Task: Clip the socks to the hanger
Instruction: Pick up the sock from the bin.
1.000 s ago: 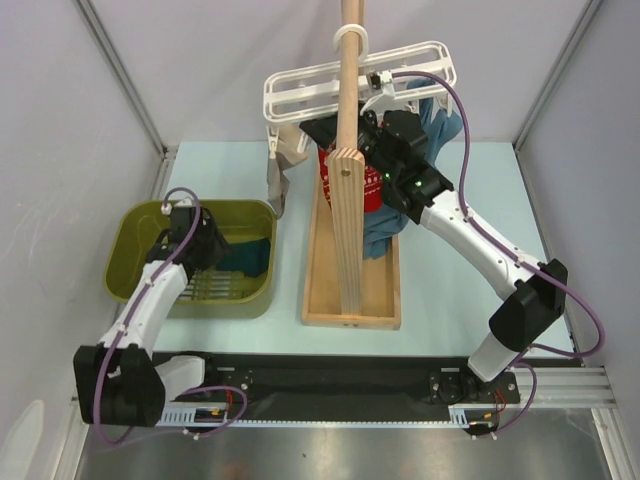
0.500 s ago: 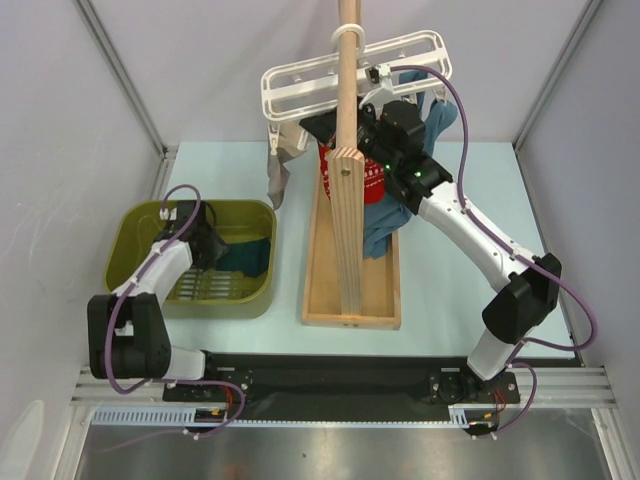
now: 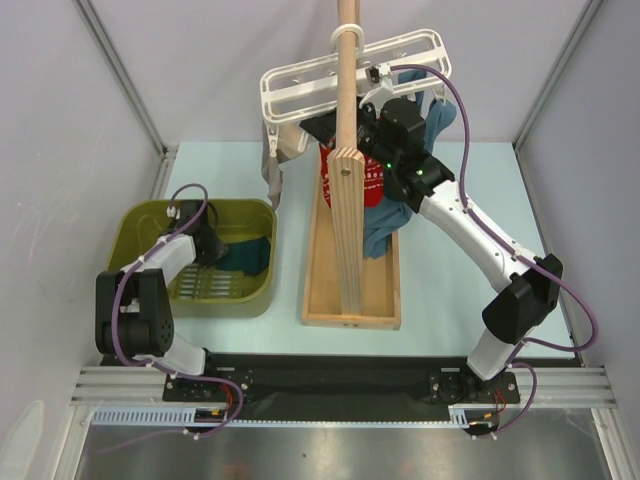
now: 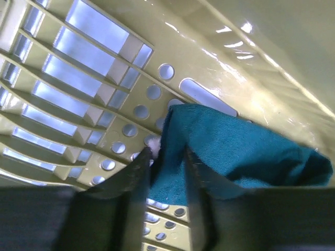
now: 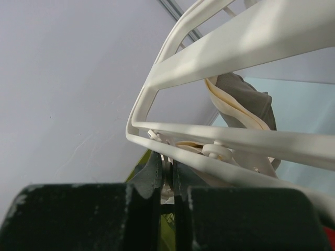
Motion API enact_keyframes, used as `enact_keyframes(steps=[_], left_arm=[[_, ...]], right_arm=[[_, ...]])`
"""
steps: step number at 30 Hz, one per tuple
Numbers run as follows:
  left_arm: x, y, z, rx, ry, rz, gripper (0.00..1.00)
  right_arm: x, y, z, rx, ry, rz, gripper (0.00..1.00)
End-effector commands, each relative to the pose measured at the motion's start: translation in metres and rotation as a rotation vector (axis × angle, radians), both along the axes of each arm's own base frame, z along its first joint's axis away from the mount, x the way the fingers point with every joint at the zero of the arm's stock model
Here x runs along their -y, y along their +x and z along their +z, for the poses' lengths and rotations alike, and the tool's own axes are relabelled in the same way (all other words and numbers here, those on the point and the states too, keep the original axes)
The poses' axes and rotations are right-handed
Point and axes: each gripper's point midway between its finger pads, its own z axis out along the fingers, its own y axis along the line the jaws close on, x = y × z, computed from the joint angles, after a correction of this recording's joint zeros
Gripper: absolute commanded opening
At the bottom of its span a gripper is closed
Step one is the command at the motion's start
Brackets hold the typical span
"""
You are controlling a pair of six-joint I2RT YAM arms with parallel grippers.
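A dark teal sock lies in the olive basket. My left gripper is down in the basket, and in the left wrist view its jaws are closing on the edge of the teal sock. The white slatted hanger hangs on the wooden pole. A red patterned sock hangs beneath it. My right gripper is raised under the hanger, and in the right wrist view it is shut on a white clip peg.
The wooden pole stand rises from a wooden tray in the middle. A grey-beige sock hangs at the hanger's left end and a longer blue garment at its right. Grey walls enclose the table on three sides.
My left arm has folded in and its gripper has moved a little right, deeper into the basket onto the teal sock. My right gripper and the hanger have shifted slightly.
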Motion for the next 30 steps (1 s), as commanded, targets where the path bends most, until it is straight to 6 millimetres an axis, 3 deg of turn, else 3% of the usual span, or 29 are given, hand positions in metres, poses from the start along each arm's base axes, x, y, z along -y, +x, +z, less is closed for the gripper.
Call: enact_keyframes(steps=[1,6,8,13,14,20,21,23,24,30], left_arm=[[0.001,0.002,-0.012,-0.001,-0.009,-0.018,0.29],[0.003,0.008,-0.004,0.022,-0.014,-0.032,0.02],[0.003,0.007,0.008,0.028,-0.005,-0.048,0.0],[0.014,0.004,0.066,0.114,0.027,-0.137,0.0],[0.013,-0.002,0.087,0.156,0.042,-0.16,0.0],[0.067,-0.019,0.153,0.291,-0.015,-0.404,0.0],[0.075,-0.022,0.175,0.348,-0.02,-0.43,0.0],[0.089,-0.029,0.195,0.391,-0.057,-0.488,0.0],[0.096,-0.033,0.221,0.449,-0.055,-0.512,0.0],[0.138,-0.075,0.291,0.614,-0.189,-0.748,0.0]], right_arm=[[0.0,0.007,-0.025,-0.101,-0.04,-0.006,0.0],[0.003,0.008,-0.028,-0.117,-0.051,-0.012,0.0],[0.004,0.009,-0.03,-0.124,-0.057,-0.012,0.0],[0.004,0.007,-0.036,-0.143,-0.1,0.009,0.0],[0.006,0.007,-0.039,-0.147,-0.108,0.009,0.0],[0.008,0.003,-0.042,-0.166,-0.113,0.014,0.0],[0.007,0.004,-0.042,-0.168,-0.109,0.018,0.0],[0.005,0.002,-0.043,-0.167,-0.11,0.031,0.0],[0.004,0.003,-0.045,-0.171,-0.112,0.032,0.0],[0.001,0.002,-0.048,-0.16,-0.123,0.059,0.0]])
